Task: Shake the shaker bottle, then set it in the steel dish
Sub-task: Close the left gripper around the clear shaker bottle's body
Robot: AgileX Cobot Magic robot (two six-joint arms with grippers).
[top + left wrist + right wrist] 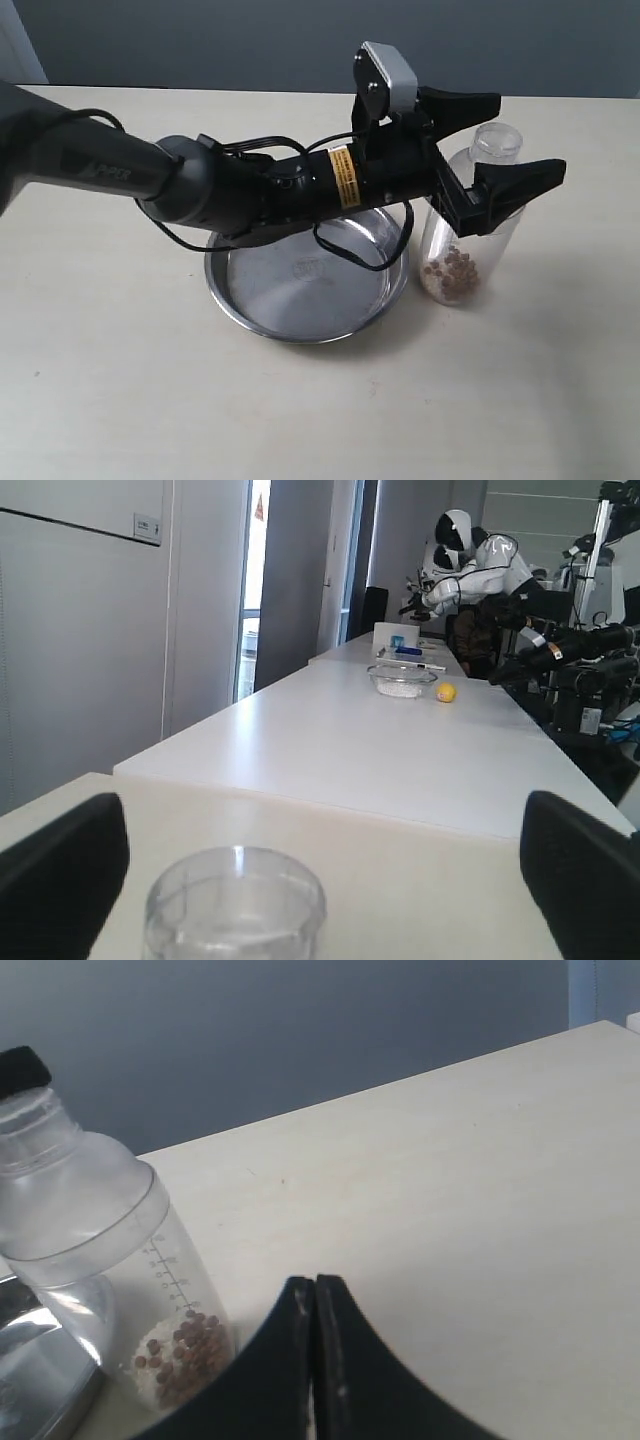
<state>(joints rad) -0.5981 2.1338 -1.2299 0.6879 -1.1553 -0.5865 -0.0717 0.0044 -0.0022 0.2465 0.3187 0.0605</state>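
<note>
"PIPER" on the arm [100, 170]. The shaker bottle [455, 250] stands upright, cap up — left claw [528, 135] spread wide astride its top, gripping nothing; right claw [315, 1290] pressed together, empty.

Soft, even light fills every view. The steel dish [262, 318], below the left gripper's arm, carries pale glare and throws a faint shadow on the desk [120, 390]. Between that gripper's fingers [60, 880] the shaker bottle [235, 905] looks blurred; far beyond them a window strip [256, 590] burns bright.
</note>
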